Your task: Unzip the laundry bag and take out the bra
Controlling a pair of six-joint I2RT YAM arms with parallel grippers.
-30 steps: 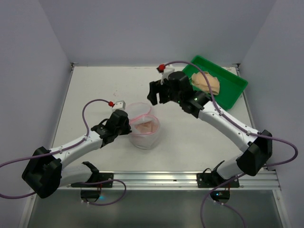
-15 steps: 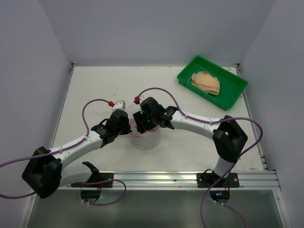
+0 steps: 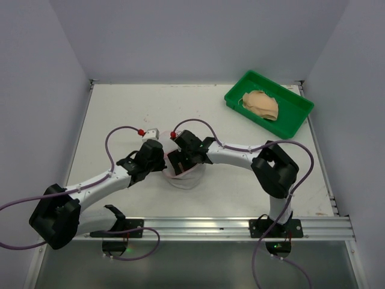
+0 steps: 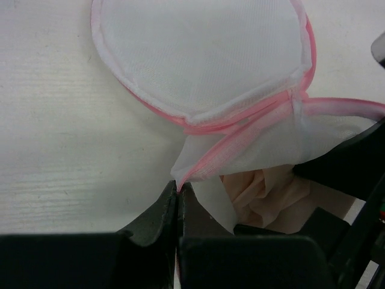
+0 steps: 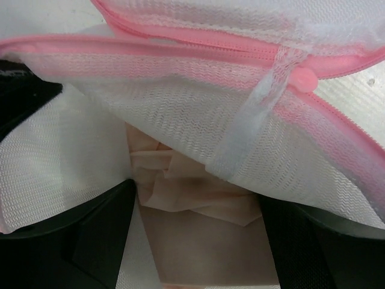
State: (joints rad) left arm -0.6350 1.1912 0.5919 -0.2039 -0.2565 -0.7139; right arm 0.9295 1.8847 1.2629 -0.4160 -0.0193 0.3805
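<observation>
The laundry bag of white mesh with pink zip trim sits open at the table's middle. My left gripper is shut on the bag's pink-trimmed rim and holds it up; the mesh lid lies flat beyond. My right gripper is down inside the bag's opening, open, with its fingers on either side of a crumpled beige bra. The bra also shows in the left wrist view. The bag's zip pull lies on the trim above the opening.
A green plastic tray stands at the back right corner with another beige garment in it. Side walls close in the table left and right. A metal rail runs along the near edge.
My right arm has swung from near the green tray to the bag and lowered its gripper into the opening. My left gripper has kept its hold on the rim.
</observation>
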